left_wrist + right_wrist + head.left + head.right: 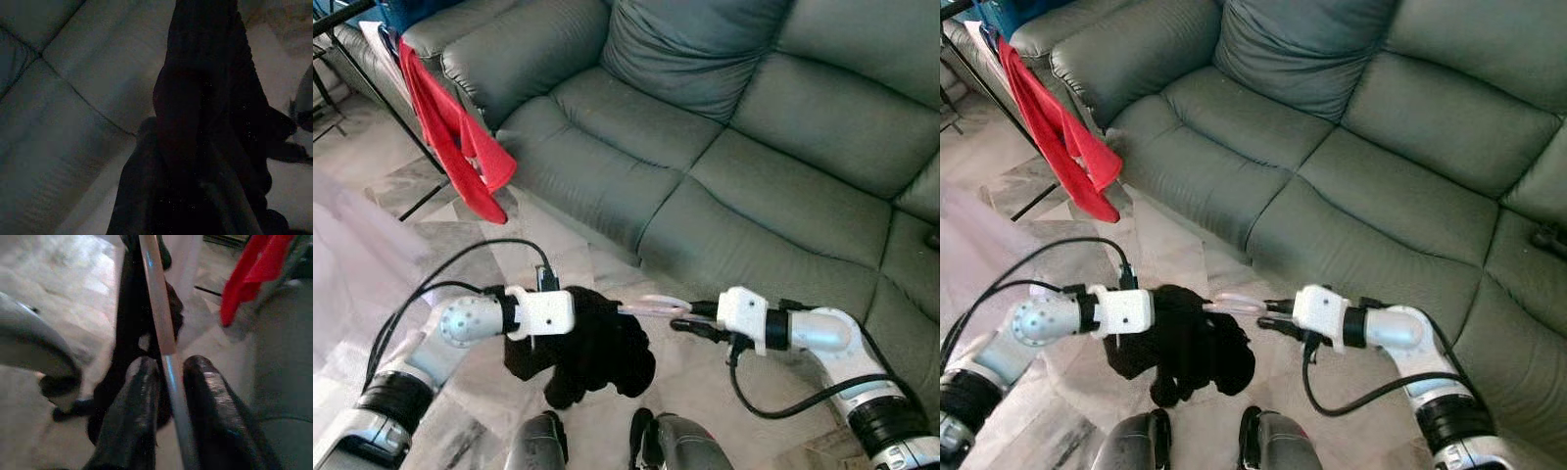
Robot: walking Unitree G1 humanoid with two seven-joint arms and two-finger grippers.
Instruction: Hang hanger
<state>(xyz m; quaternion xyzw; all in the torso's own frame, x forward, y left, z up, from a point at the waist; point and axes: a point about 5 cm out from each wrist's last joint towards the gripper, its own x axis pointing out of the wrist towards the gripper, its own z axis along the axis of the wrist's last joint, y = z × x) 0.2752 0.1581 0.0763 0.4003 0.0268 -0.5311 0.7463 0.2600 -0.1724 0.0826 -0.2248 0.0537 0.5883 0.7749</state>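
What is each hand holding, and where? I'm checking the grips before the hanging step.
The right hand pinches the pale hanger by its thin bar. The left hand is buried in the black garment; its grip cannot be told.

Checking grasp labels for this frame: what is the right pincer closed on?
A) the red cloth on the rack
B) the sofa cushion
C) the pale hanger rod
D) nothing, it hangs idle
C: the right wrist view shows the hanger running between the right pincer's two black fingers, and the head view shows that pincer meeting the hanger beside the black garment.
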